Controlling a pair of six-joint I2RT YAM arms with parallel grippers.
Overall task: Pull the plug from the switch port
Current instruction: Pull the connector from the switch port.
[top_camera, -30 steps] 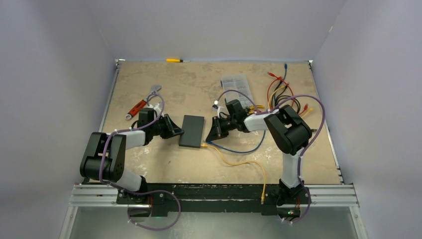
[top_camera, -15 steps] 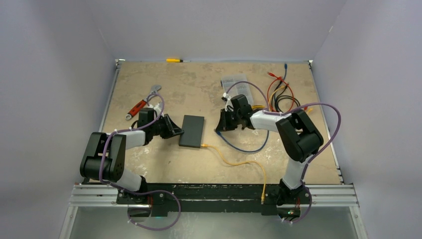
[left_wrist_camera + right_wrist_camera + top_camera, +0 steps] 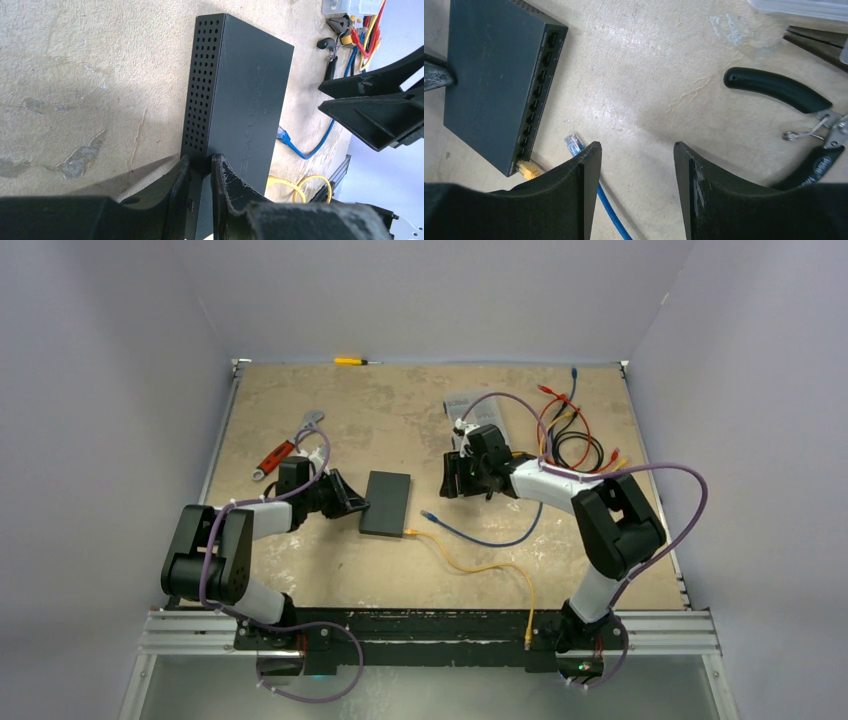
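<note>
Though one blue plug (image 3: 573,143) lies loose, one yellow plug (image 3: 527,170) seated, one switch (image 3: 489,80)

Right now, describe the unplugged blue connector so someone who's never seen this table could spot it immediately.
Find the flat black switch in the middle of the table. Beside its row of ports lies the blue plug, loose on the tabletop. Unlike the yellow plug next to it, which sits in the end port, it touches no port.
</note>
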